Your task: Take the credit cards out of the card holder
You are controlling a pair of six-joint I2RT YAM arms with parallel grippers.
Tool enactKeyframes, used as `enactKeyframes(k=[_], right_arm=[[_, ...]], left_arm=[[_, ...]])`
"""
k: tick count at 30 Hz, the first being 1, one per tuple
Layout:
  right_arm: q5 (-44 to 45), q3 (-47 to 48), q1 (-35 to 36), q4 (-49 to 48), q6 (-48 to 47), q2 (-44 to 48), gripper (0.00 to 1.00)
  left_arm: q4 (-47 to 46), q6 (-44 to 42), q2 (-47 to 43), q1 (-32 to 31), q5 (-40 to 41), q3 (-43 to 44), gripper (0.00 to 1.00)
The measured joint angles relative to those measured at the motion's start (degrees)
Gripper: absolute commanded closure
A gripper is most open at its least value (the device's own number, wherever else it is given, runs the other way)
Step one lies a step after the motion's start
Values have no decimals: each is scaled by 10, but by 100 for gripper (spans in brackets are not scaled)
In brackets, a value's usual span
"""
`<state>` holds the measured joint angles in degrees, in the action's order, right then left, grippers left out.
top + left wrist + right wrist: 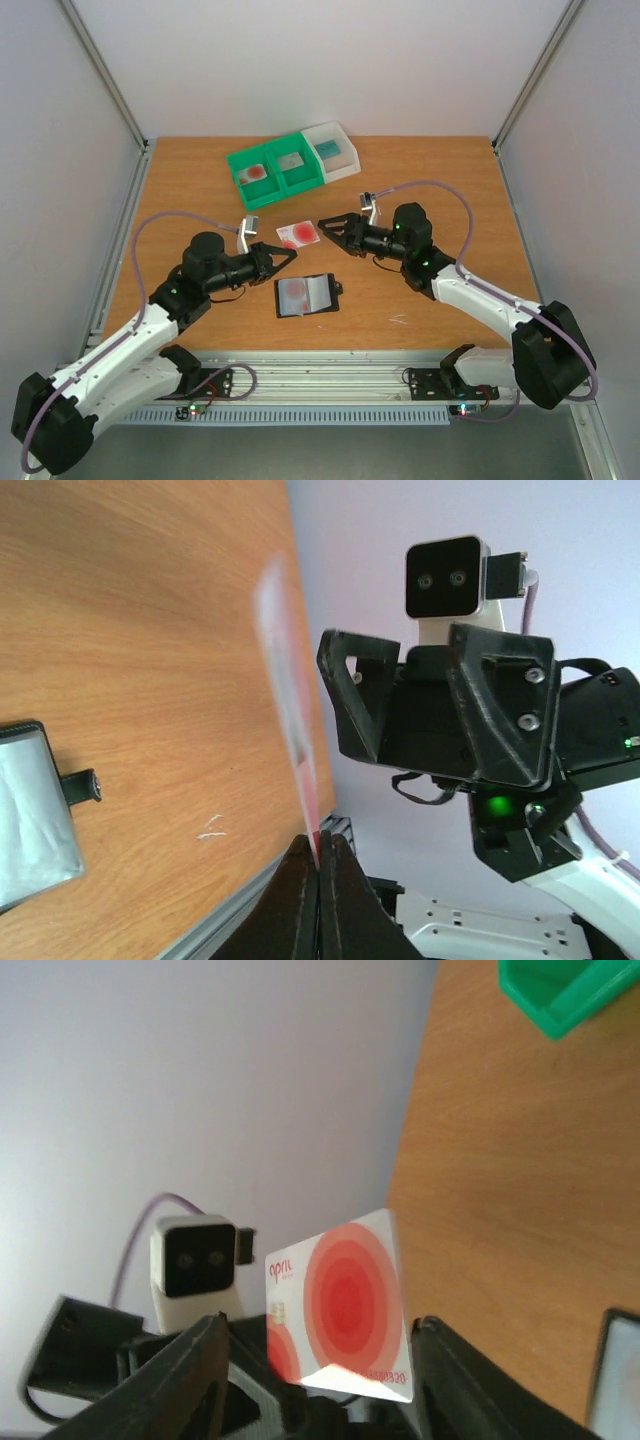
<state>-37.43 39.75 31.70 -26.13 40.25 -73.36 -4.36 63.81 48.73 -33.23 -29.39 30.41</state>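
Above the table (430, 190), between the two arms, a red-and-white credit card (298, 234) hangs in the air. The left gripper (287, 250) has its fingers pressed together on one edge of it. The right gripper (325, 228) has its fingers spread to either side, apparently not touching the card. That narrow edge grip is the weak point: the card could pivot or slip out during a swing toward the green bin (283, 170), or the right fingers could clip it while backing away. The card holder (305, 296) lies open below, a reddish blotch showing in one pocket.

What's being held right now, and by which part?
Left gripper pinches a credit card by its near edge; right gripper has its jaws open, holding nothing.
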Motion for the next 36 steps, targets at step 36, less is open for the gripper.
enactKeyframes(k=[36], right_arm=[[56,10,0,489,-257,283,1]], left_arm=[[326,-320,373,214,123,398,100]])
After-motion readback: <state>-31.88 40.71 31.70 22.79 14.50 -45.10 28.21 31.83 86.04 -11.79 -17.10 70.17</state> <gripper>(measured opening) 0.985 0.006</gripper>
